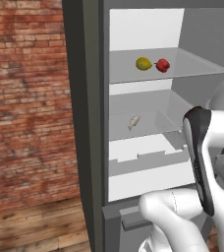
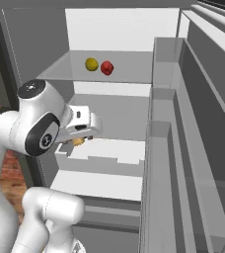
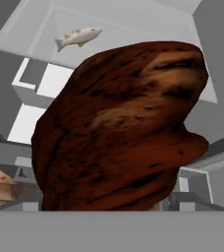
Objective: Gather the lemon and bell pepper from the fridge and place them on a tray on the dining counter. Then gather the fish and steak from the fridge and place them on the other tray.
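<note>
Steak [image 3: 119, 128] right in front of hand camera, between wide-spread end effector jaws; whether gripped, can't tell. Looks soft, irregular, probably slick: pinch across thick middle. Fish [image 3: 78, 36] on fridge [image 1: 92, 123] shelf beyond; lemon [image 1: 143, 63], pepper [image 1: 162, 65] one shelf up.

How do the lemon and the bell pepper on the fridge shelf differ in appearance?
The lemon is yellow and oval, while the bell pepper is glossy red and more rounded. In the left base view the lemon lies to the left and the bell pepper to its right, very close beside it. They look about the same size, and both rest on the upper glass shelf of the open fridge.
</note>
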